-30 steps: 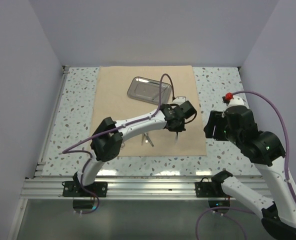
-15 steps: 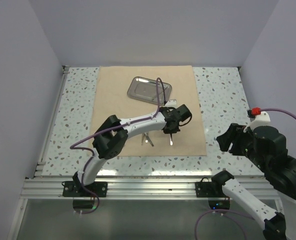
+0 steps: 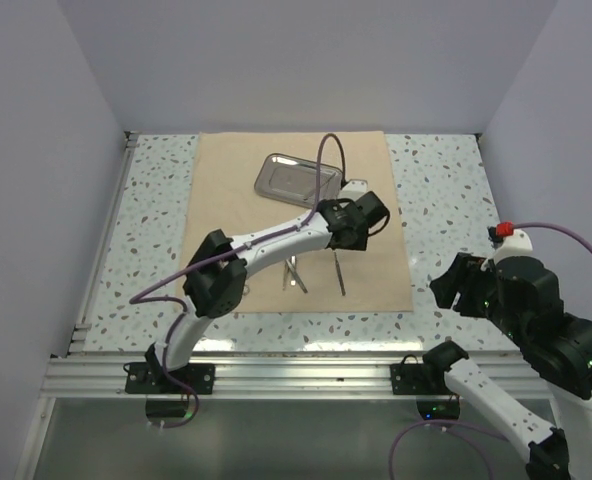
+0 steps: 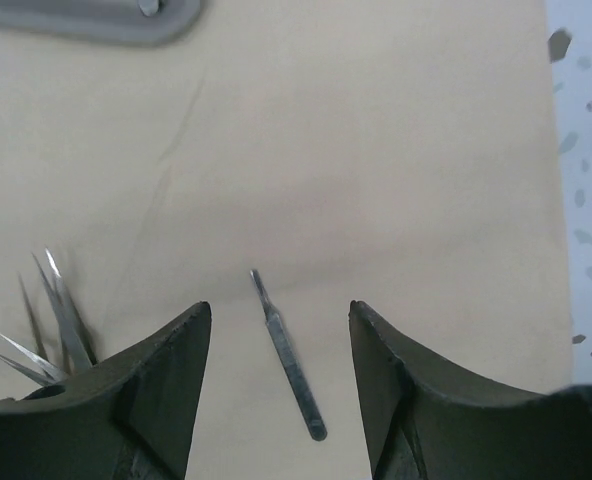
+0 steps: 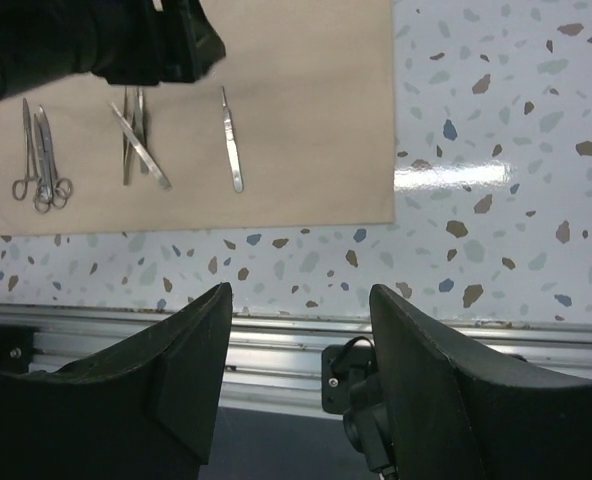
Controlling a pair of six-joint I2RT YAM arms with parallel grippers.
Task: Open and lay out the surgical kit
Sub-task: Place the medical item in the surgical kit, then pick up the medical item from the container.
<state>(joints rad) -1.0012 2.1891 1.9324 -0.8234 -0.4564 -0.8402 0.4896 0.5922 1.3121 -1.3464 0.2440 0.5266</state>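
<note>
The tan cloth wrap [image 3: 226, 200] lies spread flat with the shiny steel tray [image 3: 298, 180] on its far half. My left gripper [image 3: 341, 240] hovers open just above the cloth. A thin straight steel instrument [image 4: 288, 355] lies loose on the cloth below the gap between its jaws [image 4: 280, 310], touching neither. Tweezers [image 3: 294, 275] lie to its left, their tips [image 4: 56, 315] showing in the left wrist view. Scissors [image 5: 41, 155], tweezers [image 5: 136, 140] and the straight instrument [image 5: 232, 150] form a row near the cloth's front edge. My right gripper [image 3: 456, 290] is open and empty, off the cloth to the right.
Speckled tabletop [image 3: 446, 200] surrounds the cloth. A metal rail [image 5: 276, 340] runs along the near edge under my right gripper [image 5: 301, 300]. The left arm [image 5: 106, 40] reaches over the cloth's middle. Walls close in the left, back and right sides.
My left gripper opened, left the thin straight instrument on the cloth and lifted slightly away. My right arm pulled back to the near right, off the cloth.
</note>
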